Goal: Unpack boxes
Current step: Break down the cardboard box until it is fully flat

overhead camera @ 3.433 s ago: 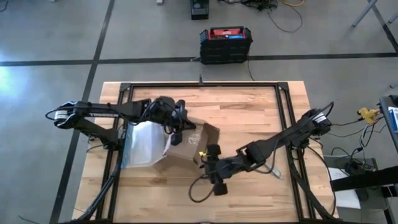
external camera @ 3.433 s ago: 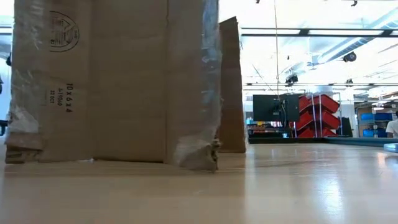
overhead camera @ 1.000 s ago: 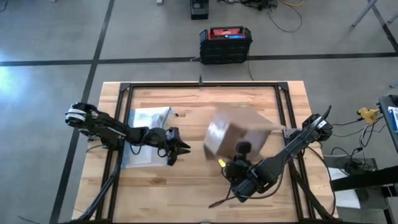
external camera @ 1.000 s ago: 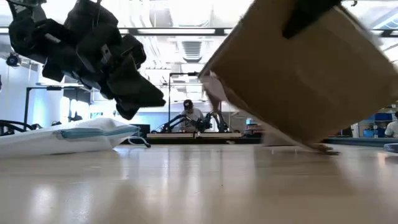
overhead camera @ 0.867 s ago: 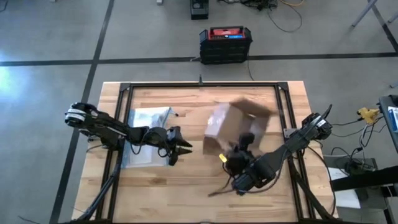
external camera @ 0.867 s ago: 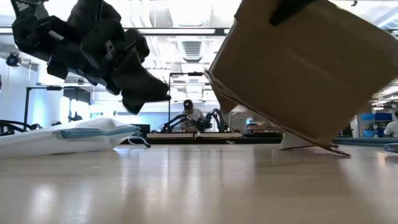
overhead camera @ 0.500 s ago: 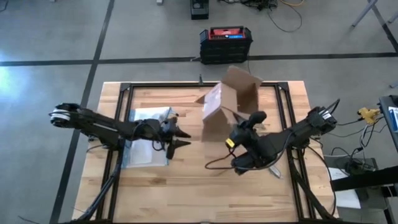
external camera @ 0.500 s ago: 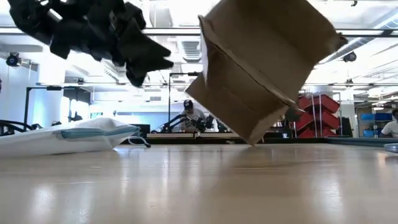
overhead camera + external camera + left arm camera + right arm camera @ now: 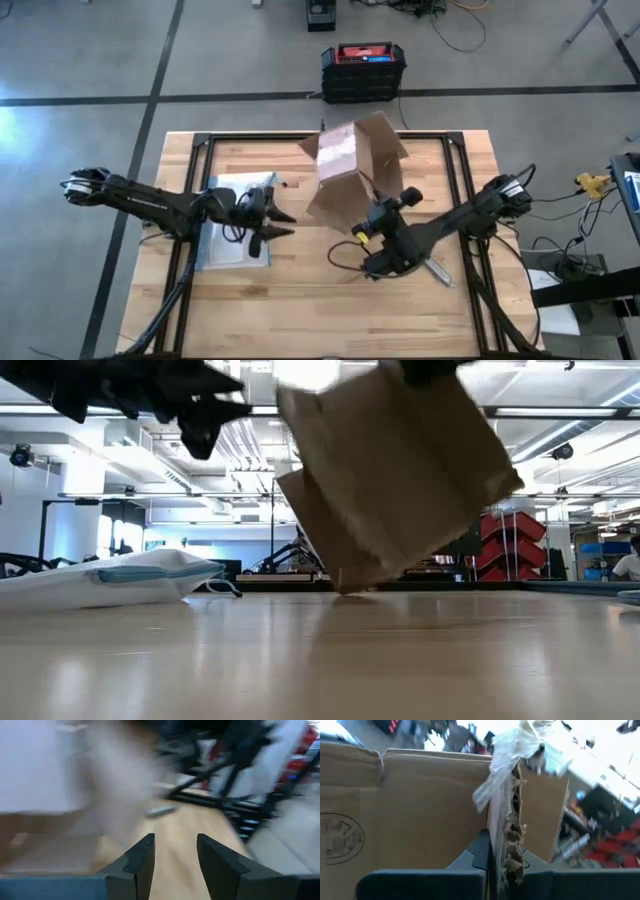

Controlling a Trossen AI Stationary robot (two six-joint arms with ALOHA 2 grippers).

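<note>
Box (image 9: 350, 170): tilted above far desk (image 9: 300, 300), flap clenched in right jaws (image 9: 372, 212). Left jaws (image 9: 280, 224): released, apart. Workshop beyond.

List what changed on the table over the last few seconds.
The right gripper, shut on the box, has swung it off the pouch and lifted it toward the far edge. The left gripper has pulled back over the pouch, open. The pouch stays on the table's left side.
</note>
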